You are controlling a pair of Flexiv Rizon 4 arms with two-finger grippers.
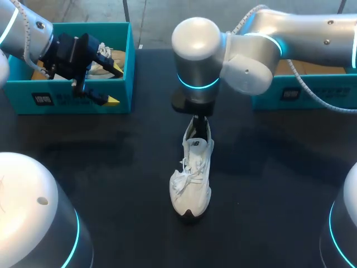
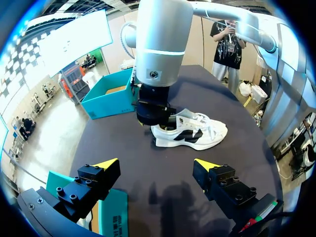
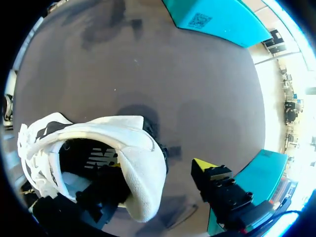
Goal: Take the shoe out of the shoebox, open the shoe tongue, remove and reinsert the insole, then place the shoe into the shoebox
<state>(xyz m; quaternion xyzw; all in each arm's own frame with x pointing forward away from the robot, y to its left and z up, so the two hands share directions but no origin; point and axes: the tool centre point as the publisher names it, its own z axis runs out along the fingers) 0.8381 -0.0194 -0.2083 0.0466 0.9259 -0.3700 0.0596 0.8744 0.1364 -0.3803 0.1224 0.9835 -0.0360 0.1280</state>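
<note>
A white sneaker point(image 1: 191, 177) with dark side panels stands upright on the black table point(image 1: 268, 184), its toe toward the table's near edge. My right gripper point(image 1: 198, 124) hangs straight down over its heel. In the right wrist view one finger is inside the sneaker point(image 3: 98, 133) and the other finger point(image 3: 217, 182) is outside, a small gap away from the heel. So the right gripper point(image 3: 158, 177) is open around the heel wall. My left gripper point(image 1: 114, 86) is open over the left shoebox point(image 1: 67, 100). Ahead of the open left gripper point(image 2: 157, 165) lies the sneaker point(image 2: 192, 133).
A second, pale shoe point(image 1: 103, 60) lies in the teal left shoebox. Another teal box point(image 1: 304, 94) stands at the back right, behind my right arm. My right arm's wrist point(image 2: 158, 49) rises above the sneaker's heel.
</note>
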